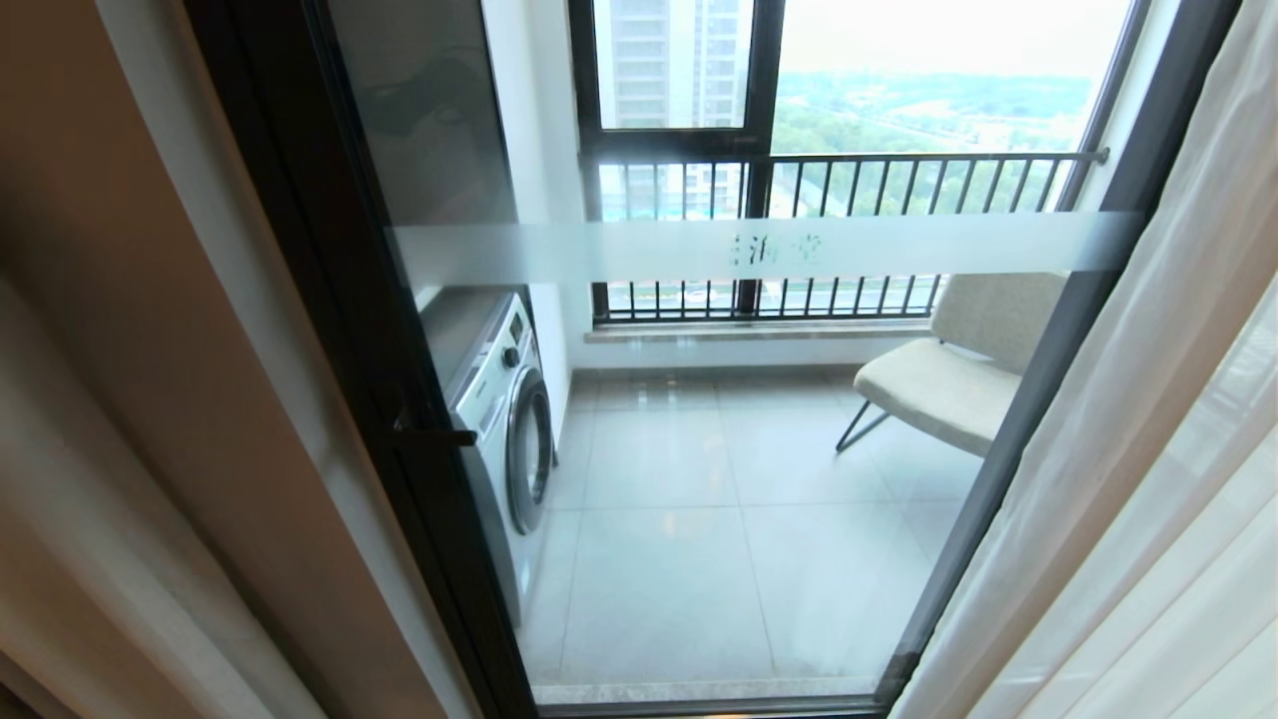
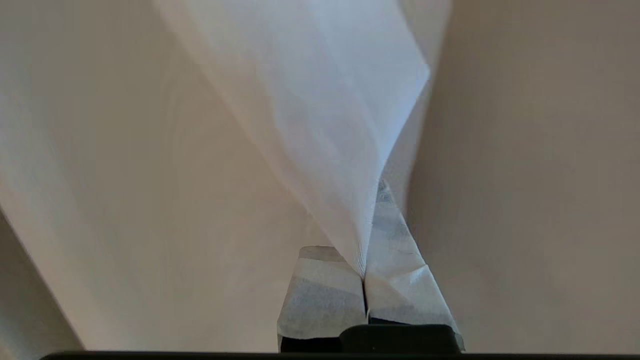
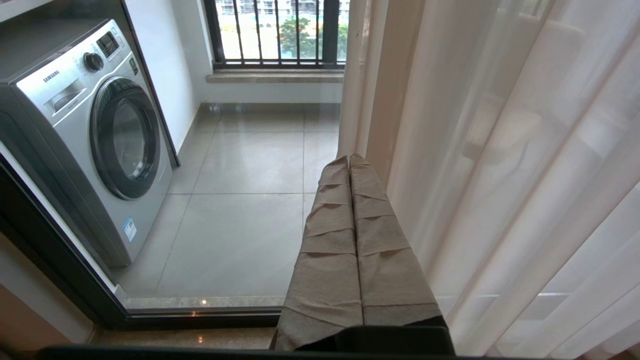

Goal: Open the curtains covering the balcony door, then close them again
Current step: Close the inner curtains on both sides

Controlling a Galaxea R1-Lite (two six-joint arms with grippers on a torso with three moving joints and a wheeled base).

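Beyond the balcony door (image 1: pixel 699 449), grey floor tiles (image 1: pixel 699 519) run out to a barred railing (image 1: pixel 839 190). From my head camera that door stands uncovered, its black frames tall and its frosted band (image 1: pixel 759 248) lying crosswise. Left of the door hang the opaque beige curtains (image 1: pixel 150 419); right of it the white sheers (image 1: pixel 1128 479), long folds running top to bottom. Behind the glass I see a washing machine (image 1: pixel 504 429) toward the door's left side, drum door shut, and a pale chair (image 1: pixel 949 369) toward its right. No arm shows in the head camera. Only my left wrist camera shows the left claw (image 2: pixel 364 285) clamped on a white sheer fold (image 2: pixel 320 115), beige drape around it. Only my right wrist camera shows the right claw (image 3: pixel 351 235), fingers together holding nothing, just beside the sheers.
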